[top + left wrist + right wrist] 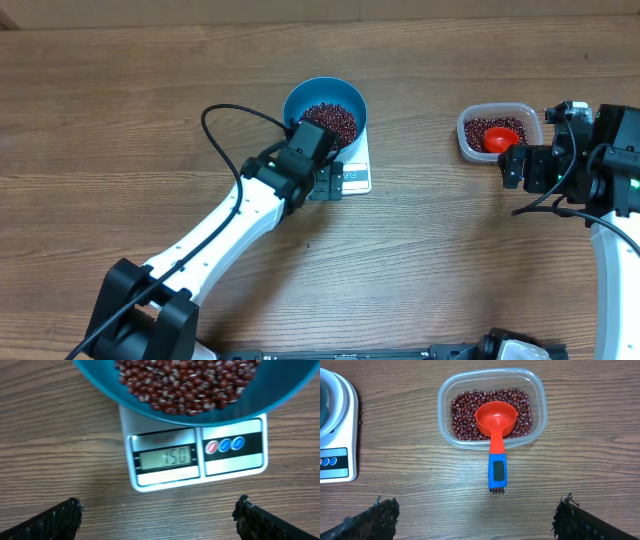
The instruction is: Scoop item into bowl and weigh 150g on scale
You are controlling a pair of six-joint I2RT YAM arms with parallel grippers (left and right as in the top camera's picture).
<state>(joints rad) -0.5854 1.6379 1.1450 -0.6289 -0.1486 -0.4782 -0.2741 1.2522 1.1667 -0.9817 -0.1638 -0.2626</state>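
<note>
The bowl (280, 385) of beans (185, 382) sits on the scale (150, 477). The left gripper (160, 520) and right gripper (475, 520) are spread wide, empty.

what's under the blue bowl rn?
The white scale: only its front edge sticks out, with the display reading 150. The bowl of beans covers the weighing platform, so that part can't be seen.

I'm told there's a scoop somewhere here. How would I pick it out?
Look to the right side of the wooden table, where a clear plastic tub of red-brown beans sits. The scoop rests in it, cup on the beans, handle sticking out over the rim. It alone is bright orange-red, with a blue grip.
</note>
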